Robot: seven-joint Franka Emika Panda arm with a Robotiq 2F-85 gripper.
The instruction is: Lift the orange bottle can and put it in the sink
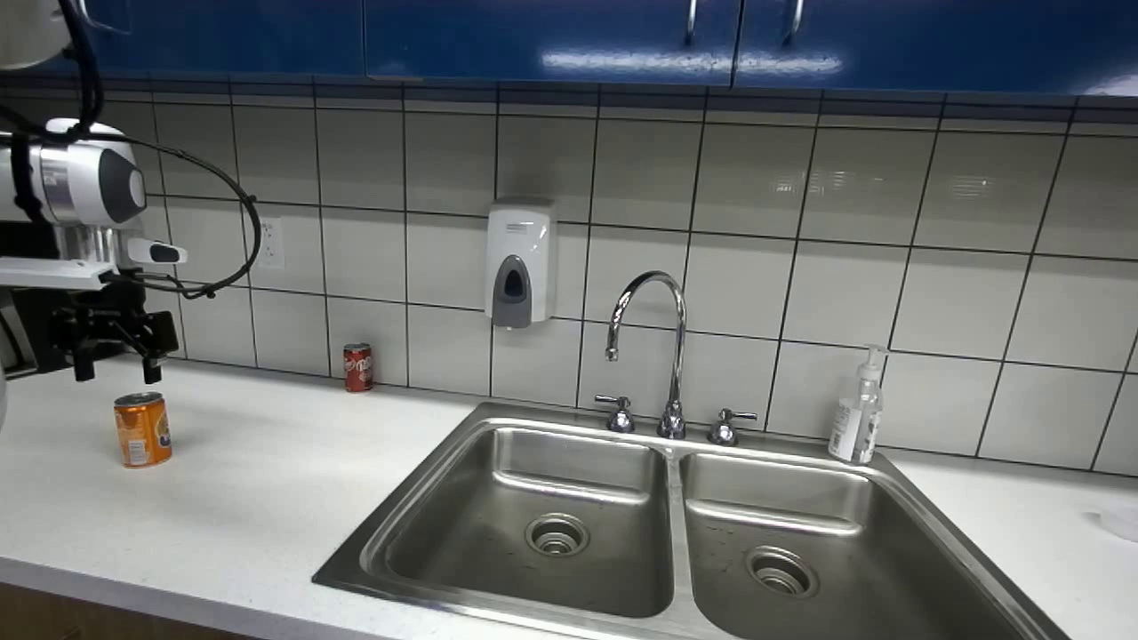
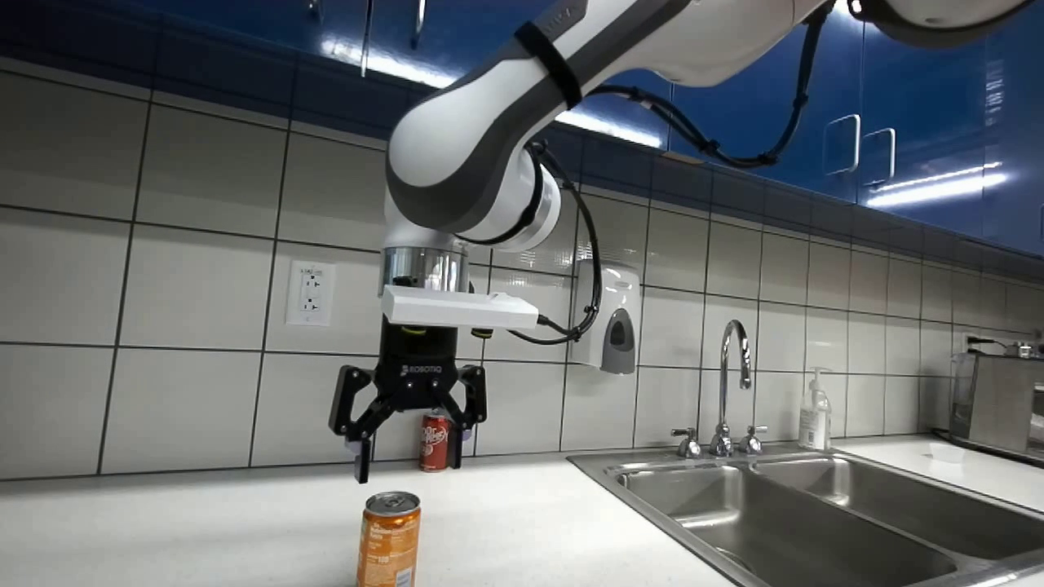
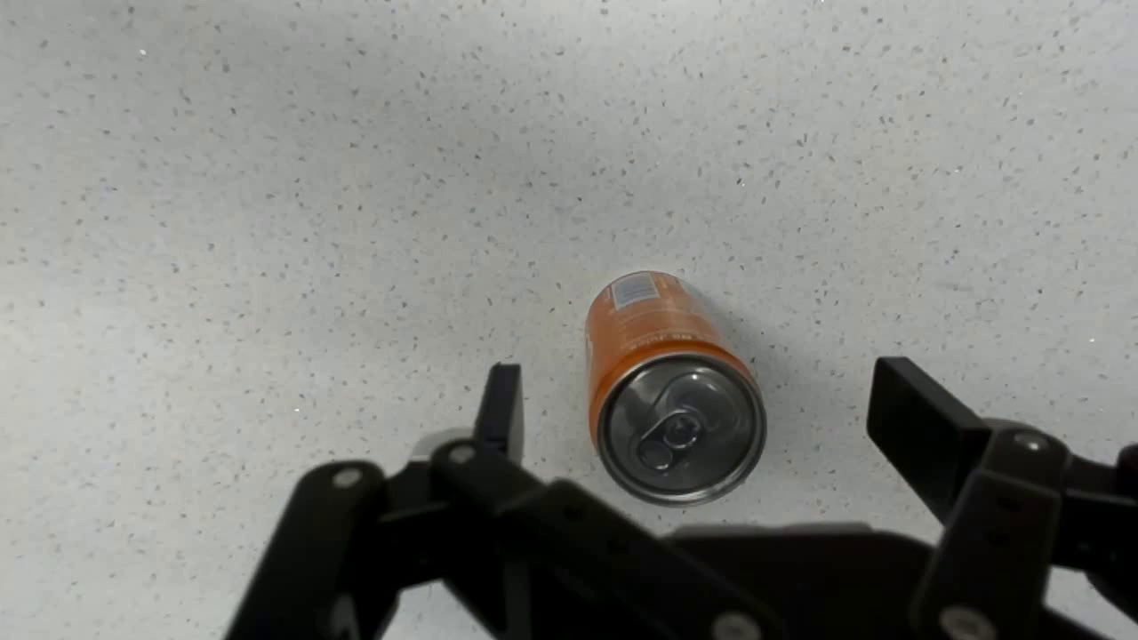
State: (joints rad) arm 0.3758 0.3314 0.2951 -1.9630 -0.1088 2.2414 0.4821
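The orange can [image 1: 143, 431] stands upright on the white counter, left of the sink in both exterior views [image 2: 390, 542]. In the wrist view the can [image 3: 680, 427] shows its silvery top with a pull tab, between the spread fingers. My gripper [image 1: 118, 370] is open and empty, pointing down just above the can, apart from it. It also shows open in an exterior view [image 2: 409, 462] and in the wrist view [image 3: 698, 404]. The stainless double-basin sink [image 1: 411, 498] lies to the right, with two round drains; its rim also shows in an exterior view [image 2: 644, 505].
A dark red can [image 1: 357, 367] stands by the tiled wall behind the gripper. An arched faucet [image 1: 680, 356] with two handles rises behind the sink. A clear pump bottle [image 1: 857, 413] stands at its back right corner. A soap dispenser [image 1: 520, 262] hangs on the wall.
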